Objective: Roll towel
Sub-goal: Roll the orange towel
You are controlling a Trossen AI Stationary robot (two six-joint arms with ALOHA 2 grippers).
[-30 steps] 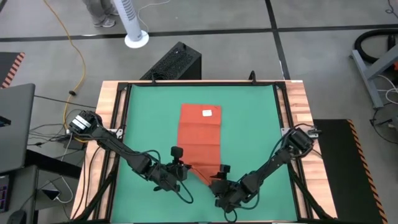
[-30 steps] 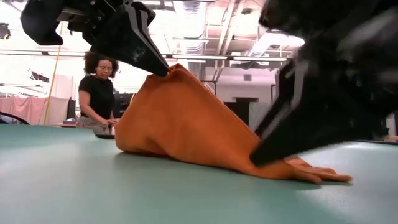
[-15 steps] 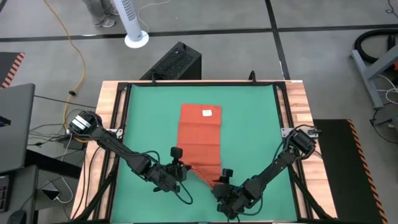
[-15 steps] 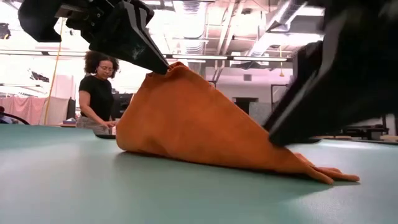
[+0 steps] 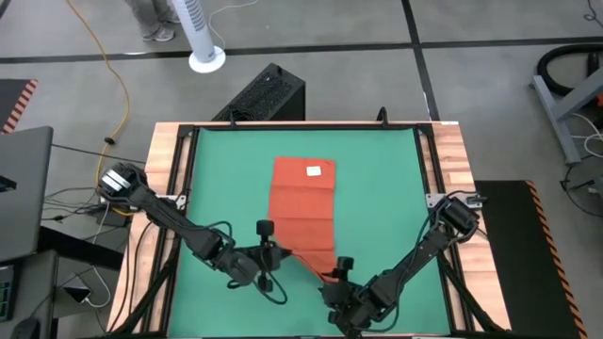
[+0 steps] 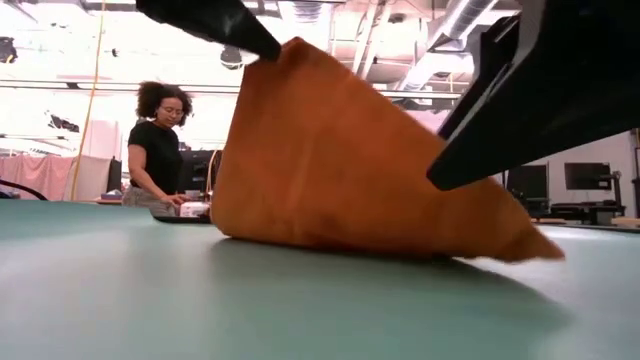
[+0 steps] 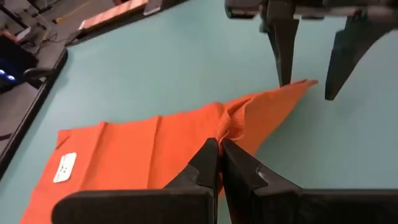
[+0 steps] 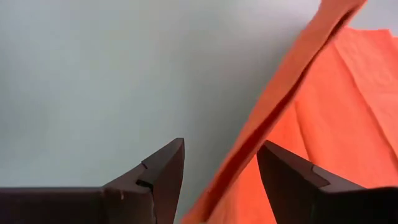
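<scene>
My left end effector point(image 7: 219, 155) is clenched on a pinch of the towel point(image 5: 303, 207), at its edge nearest me, and holds that corner lifted off the green mat point(image 5: 226, 179) on the bench point(image 5: 450, 151). The rest of the towel lies flat beyond my fingers, with its white tag point(image 7: 64, 167) at the far end. My right end effector point(image 8: 221, 168) is released, jaws partly open, and the other raised near corner hangs as a slanting fold between its fingers without being gripped, as far as I can tell.

I judge the main risk to be that right-hand grab: the fold sits nearer one finger than the other, so closing now could catch only a sliver of cloth or push it aside. If only my left side holds, lifting further would pull the towel skewed and the roll would start crooked. My left pinch is also small, and a tug could slip it free.

No containers are in sight, so nothing is held in any
</scene>
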